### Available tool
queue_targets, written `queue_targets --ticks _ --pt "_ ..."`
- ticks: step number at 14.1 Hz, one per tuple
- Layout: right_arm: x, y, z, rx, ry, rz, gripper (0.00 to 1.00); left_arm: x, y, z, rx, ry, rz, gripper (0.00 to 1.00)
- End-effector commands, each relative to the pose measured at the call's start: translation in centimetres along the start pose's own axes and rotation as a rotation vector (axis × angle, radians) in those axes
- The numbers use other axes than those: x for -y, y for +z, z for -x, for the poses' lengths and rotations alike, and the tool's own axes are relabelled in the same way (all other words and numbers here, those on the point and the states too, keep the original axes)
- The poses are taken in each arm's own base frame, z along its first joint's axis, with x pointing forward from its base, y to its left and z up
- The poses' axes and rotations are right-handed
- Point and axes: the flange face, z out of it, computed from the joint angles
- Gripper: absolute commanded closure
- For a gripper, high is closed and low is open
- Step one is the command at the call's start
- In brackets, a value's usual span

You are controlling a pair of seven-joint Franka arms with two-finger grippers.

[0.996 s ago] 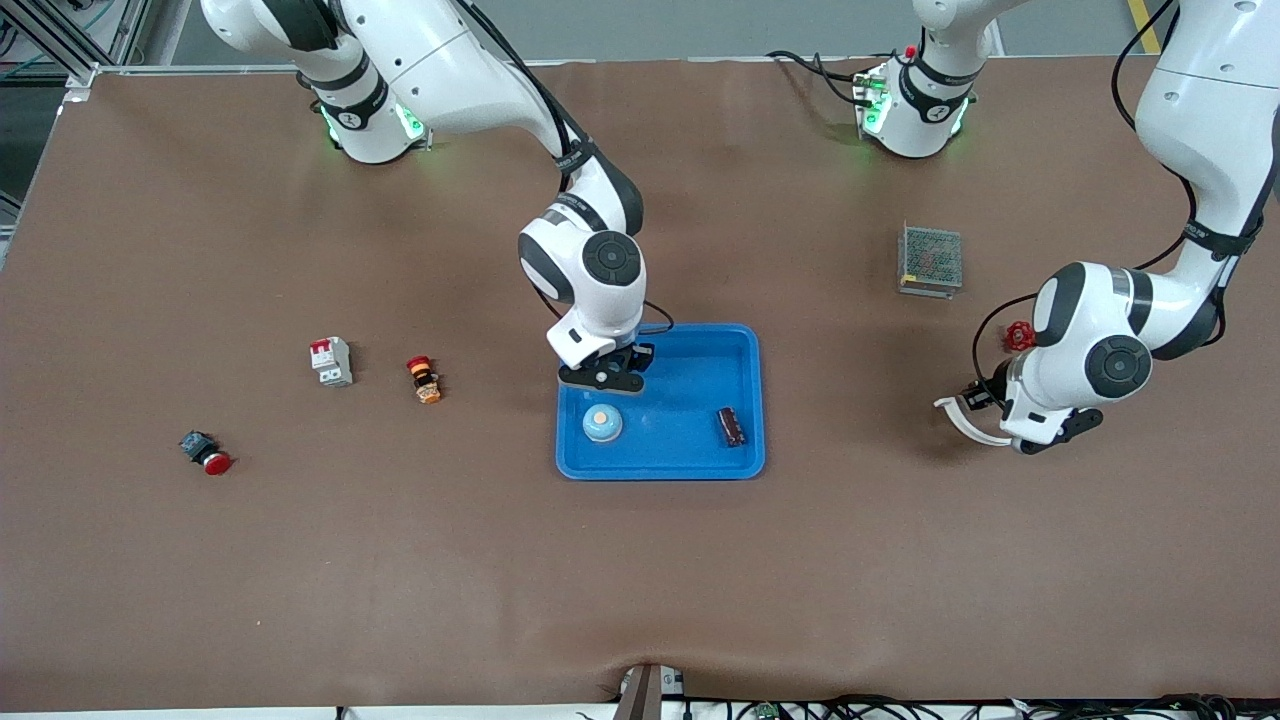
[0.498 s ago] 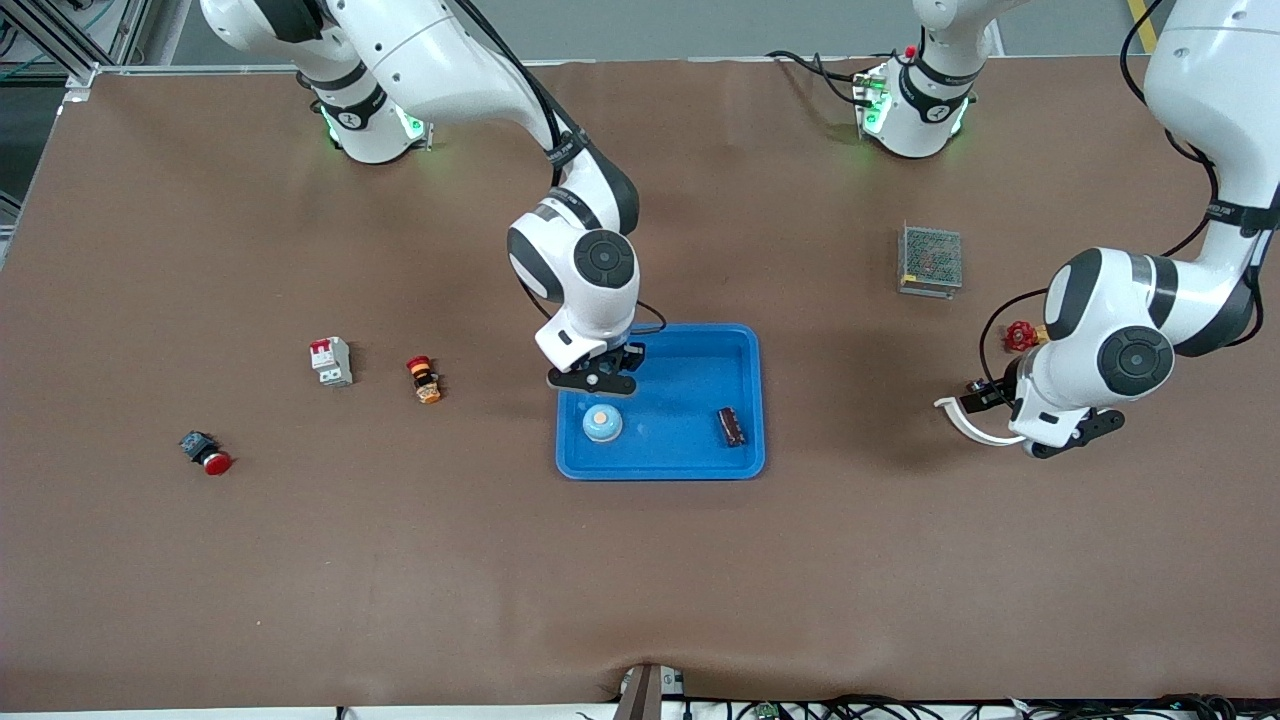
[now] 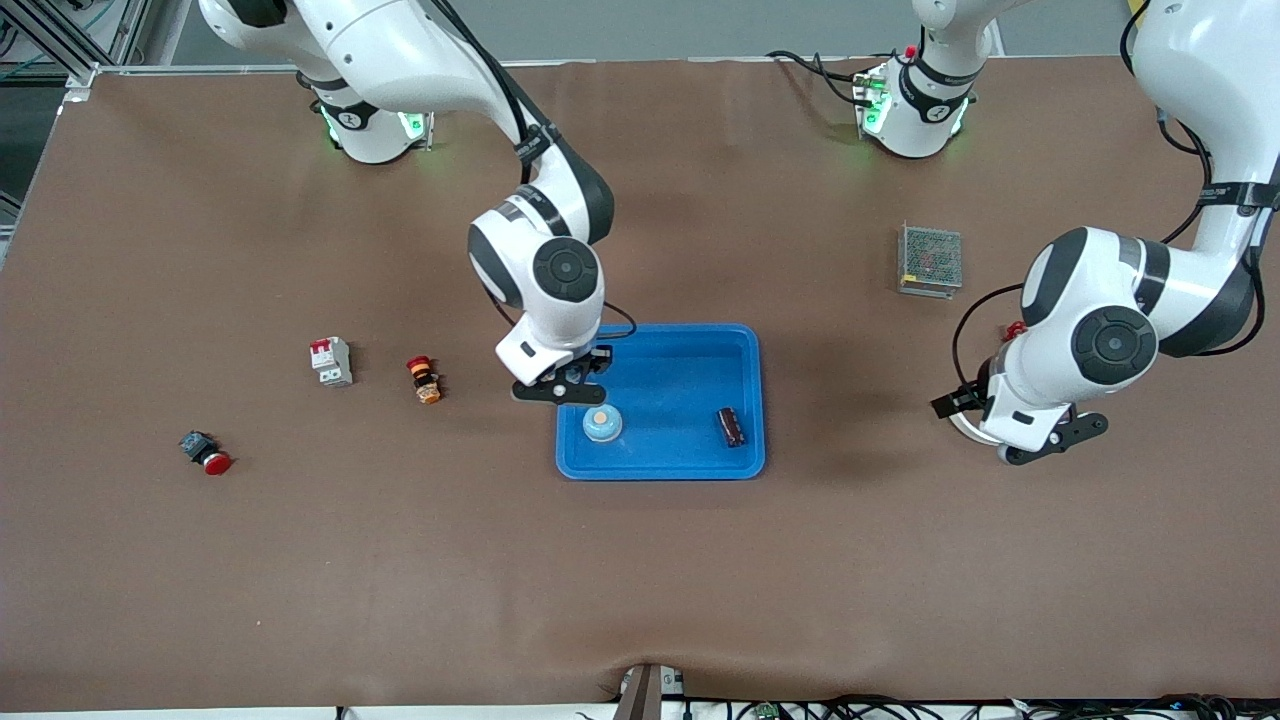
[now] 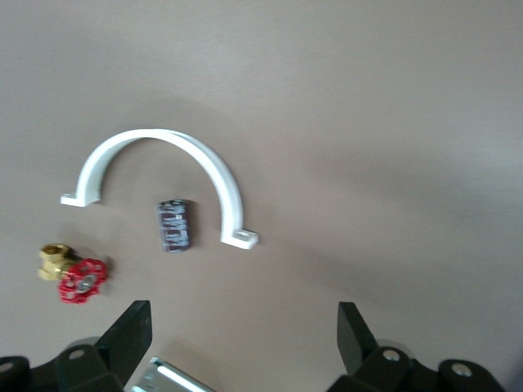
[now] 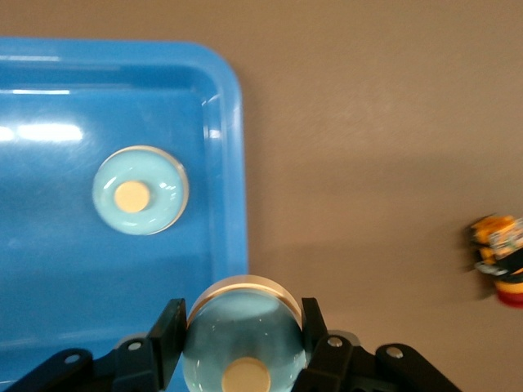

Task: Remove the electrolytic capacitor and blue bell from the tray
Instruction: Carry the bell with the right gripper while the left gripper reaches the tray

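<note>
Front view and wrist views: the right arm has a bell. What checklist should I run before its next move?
1. Right gripper grips the held blue bell, a finger on each side: ok.
2. Held blue bell clear of the tray: not ok, it hangs over the rim at the right arm's end.
3. Left gripper open and empty over the table: ok.
4. Capacitors out: not ok. One capacitor lies on the table under the white pipe clamp; a dark capacitor lies in the tray.
5. Bells out: not ok, a second blue bell sits in the tray.
</note>
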Motion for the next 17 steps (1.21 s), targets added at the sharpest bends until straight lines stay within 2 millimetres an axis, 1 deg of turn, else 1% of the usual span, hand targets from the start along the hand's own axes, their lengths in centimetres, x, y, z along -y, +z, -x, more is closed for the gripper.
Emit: queue_targets --ticks 1,5,7,9,11,13,14,17 --pt "-2.8 -0.7 -0.7 0.013 -0.046 0.004 1.0 -3.9 -1.3 0.4 0.013 -0.024 0.045 0.0" --pt "-6.8 -1.2 -1.4 0.021 -0.082 -0.002 1.0 -7.4 -2.0 1.8 0.004 -0.037 0.061 0.0" --pt "-8.5 -1.5 -1.6 0.026 -0.09 -0.002 1.0 -10.3 -1.9 3.3 0.007 -0.052 0.067 0.0" --pt "-10.5 -2.2 -1.7 0.03 -0.104 -0.005 1.0 -13.7 -1.1 5.0 0.02 -0.075 0.072 0.0" --pt "-12.9 -3.1 -1.8 0.031 -0.108 -0.01 1.0 -16.3 0.0 6.6 0.029 -0.094 0.069 0.0" --pt "-15.3 -3.8 -1.7 0.033 -0.11 -0.015 1.0 -18.6 0.7 7.6 0.038 -0.101 0.079 0.0" --pt "-16.0 -4.0 -1.5 0.032 -0.11 -0.017 1.0 -19.6 1.0 7.9 0.039 -0.121 0.09 0.0" --pt "-18.3 -4.2 -0.7 0.024 -0.12 -0.024 1.0 -21.4 2.2 8.3 0.016 -0.177 0.115 0.0"
